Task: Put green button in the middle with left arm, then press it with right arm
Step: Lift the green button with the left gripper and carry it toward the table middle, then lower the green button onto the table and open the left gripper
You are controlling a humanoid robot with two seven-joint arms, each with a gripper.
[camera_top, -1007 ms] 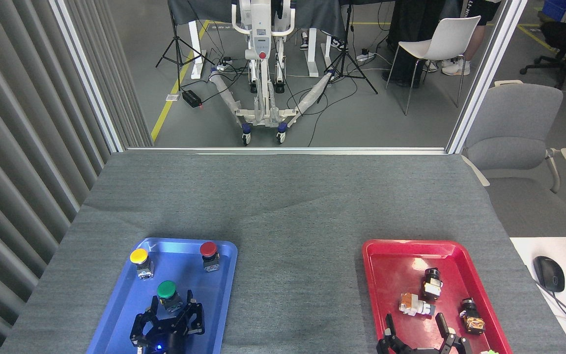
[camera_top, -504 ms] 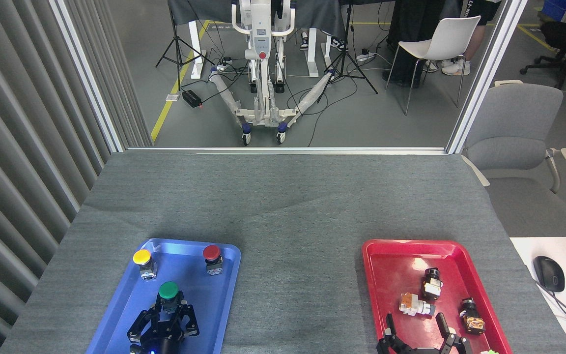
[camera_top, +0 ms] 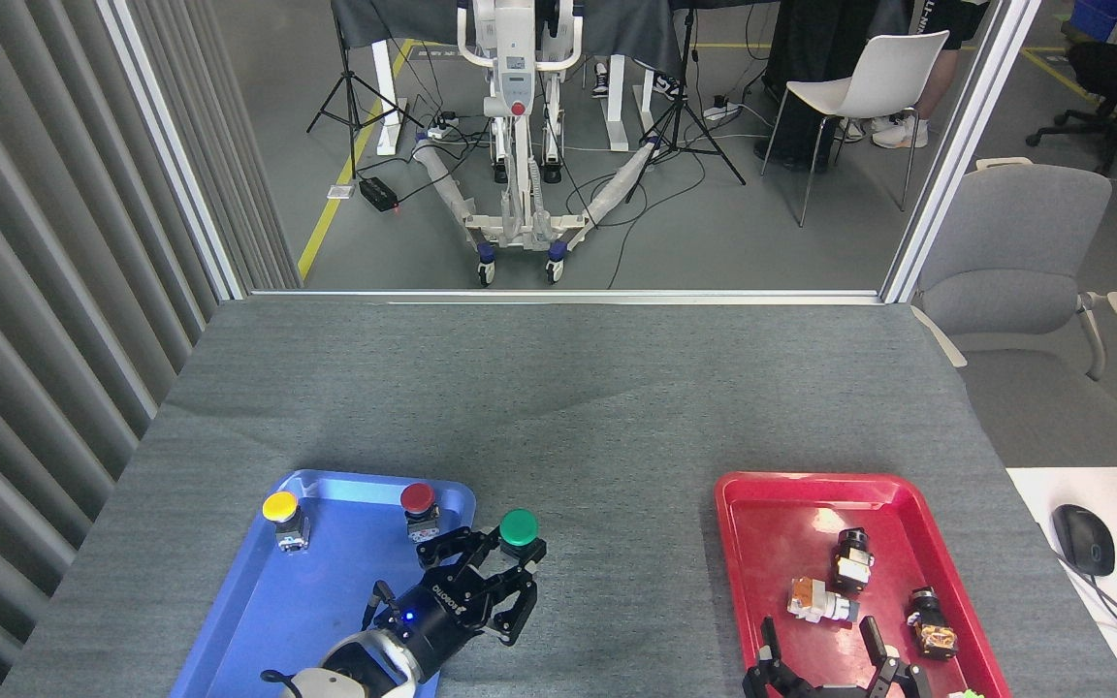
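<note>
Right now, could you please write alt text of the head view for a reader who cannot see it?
The left claw holds the green button just past the right rim of the blue tray, above the grey cloth tabletop. Yellow button and red button stay in that tray; the right claw sits open over the red tray.

Bright, even, sharp; soft faint shadows

Both grippers are black with jointed claw fingers; the left arm (camera_top: 486, 572) carries white lettering, a blue light and a white wrist; the right arm (camera_top: 835, 669) looks alike.
</note>
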